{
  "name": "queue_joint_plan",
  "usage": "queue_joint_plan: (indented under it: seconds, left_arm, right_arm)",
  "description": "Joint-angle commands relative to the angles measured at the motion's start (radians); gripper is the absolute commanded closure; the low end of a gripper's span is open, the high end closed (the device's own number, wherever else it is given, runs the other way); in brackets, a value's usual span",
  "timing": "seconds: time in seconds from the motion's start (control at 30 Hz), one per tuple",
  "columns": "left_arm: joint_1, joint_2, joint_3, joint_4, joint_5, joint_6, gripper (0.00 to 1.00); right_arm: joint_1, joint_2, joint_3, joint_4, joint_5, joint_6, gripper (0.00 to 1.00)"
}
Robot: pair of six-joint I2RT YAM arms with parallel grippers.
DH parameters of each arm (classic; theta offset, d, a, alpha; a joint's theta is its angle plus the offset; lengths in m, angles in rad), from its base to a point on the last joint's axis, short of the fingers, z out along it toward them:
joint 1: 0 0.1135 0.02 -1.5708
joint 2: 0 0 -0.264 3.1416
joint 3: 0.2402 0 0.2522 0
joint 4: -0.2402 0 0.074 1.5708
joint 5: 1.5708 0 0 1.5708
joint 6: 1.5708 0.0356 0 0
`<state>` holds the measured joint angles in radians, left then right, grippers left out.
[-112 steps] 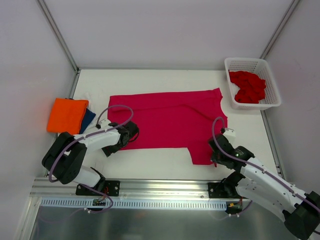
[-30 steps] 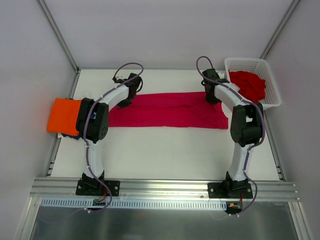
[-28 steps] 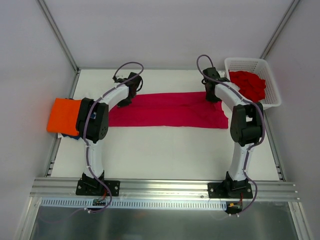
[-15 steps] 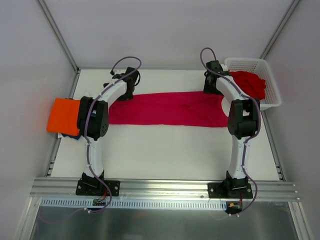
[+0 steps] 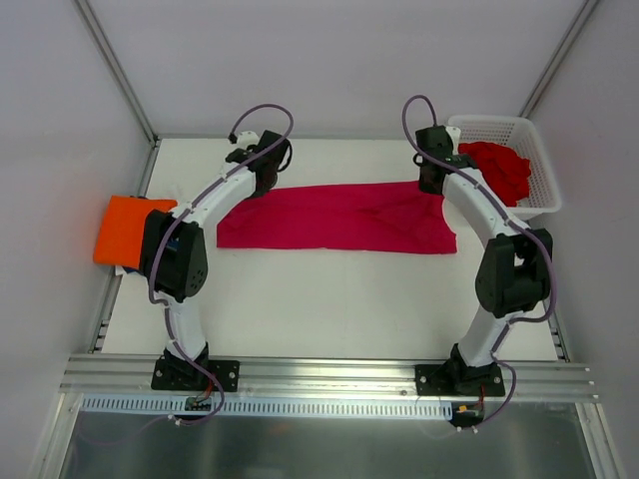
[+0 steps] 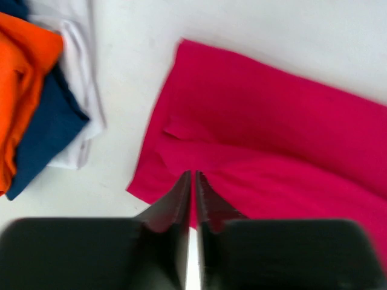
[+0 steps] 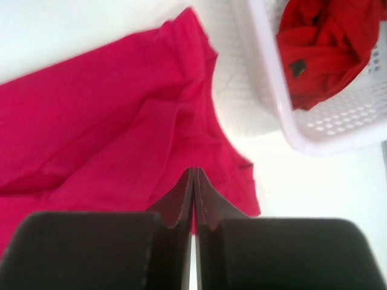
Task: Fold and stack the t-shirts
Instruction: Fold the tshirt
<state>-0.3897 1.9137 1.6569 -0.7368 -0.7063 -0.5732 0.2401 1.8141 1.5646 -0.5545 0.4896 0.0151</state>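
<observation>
Now that the long fold is laid and released, you see left fingers (image 6: 175, 205) and right fingers (image 7: 178, 202) lifted clear, closed together, empty; crimson-pink t-shirt (image 5: 334, 215) lies halved lengthwise on the table (image 5: 329, 299); cross-fold likely next.

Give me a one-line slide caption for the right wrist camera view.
Right pincer, shut, poised over the collar end of the crimson-pink t-shirt, beside a white basket holding a red t-shirt.
</observation>
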Motion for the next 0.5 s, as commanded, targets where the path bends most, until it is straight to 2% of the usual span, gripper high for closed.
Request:
queue_joint_plan:
  seconds: [0.0, 0.2, 0.47]
  left_arm:
    - [-0.057, -0.007, -0.057, -0.016, 0.050, -0.025, 1.00]
    - [-0.071, 0.056, -0.101, -0.015, 0.102, -0.050, 1.00]
    - [-0.064, 0.159, -0.066, -0.016, 0.108, -0.037, 1.00]
  right_arm:
    - [0.051, -0.061, -0.084, -0.018, 0.017, 0.037, 0.99]
    - [0.096, -0.041, -0.172, -0.012, -0.006, 0.074, 1.00]
    - [0.125, 0.010, -0.212, 0.001, -0.039, 0.108, 0.99]
